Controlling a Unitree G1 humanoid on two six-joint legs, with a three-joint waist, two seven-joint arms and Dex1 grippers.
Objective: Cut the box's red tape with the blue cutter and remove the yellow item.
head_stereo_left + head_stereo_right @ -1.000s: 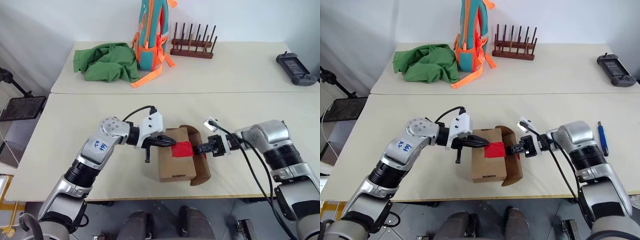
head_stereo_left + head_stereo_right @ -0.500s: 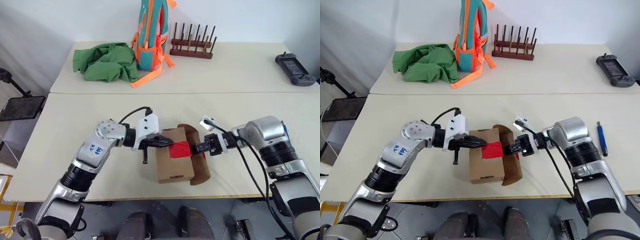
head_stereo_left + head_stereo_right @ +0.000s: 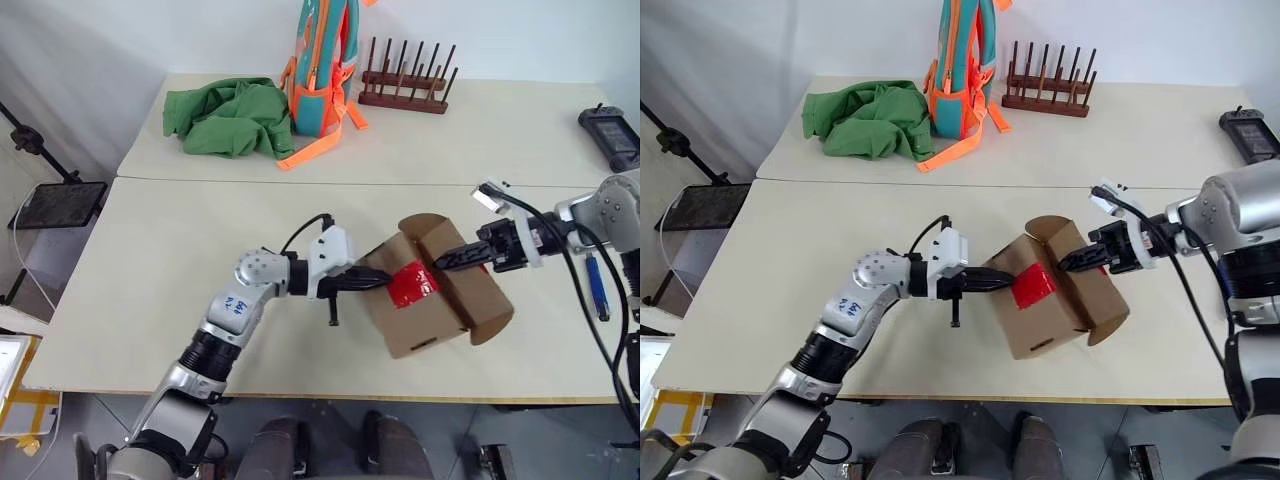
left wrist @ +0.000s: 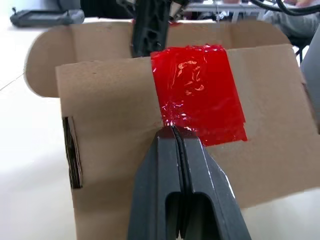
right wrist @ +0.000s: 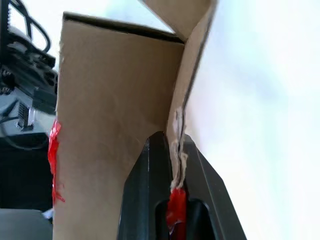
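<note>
The brown box (image 3: 440,310) sits tilted near the front table's middle, its right side raised and its lid flap (image 3: 430,232) standing open. The red tape (image 3: 411,284) lies across its upper face. My left gripper (image 3: 378,279) is shut with nothing in it, and its tips touch the box at the tape's edge (image 4: 172,131). My right gripper (image 3: 447,262) is shut on the box's flap edge (image 5: 176,150), where a scrap of red tape shows between the fingers. The blue cutter (image 3: 597,288) lies on the table to the right of the box. The yellow item is at the lower left, beside the front table.
On the back table stand a green cloth (image 3: 228,118), a teal and orange backpack (image 3: 325,60), a wooden peg rack (image 3: 405,85) and a black game controller (image 3: 618,138) at the far right. The front table's edge runs close below the box.
The camera has shifted. My right gripper has closed on the flap and risen to the right, tilting the box up. My left gripper has followed rightward, still shut against the box.
</note>
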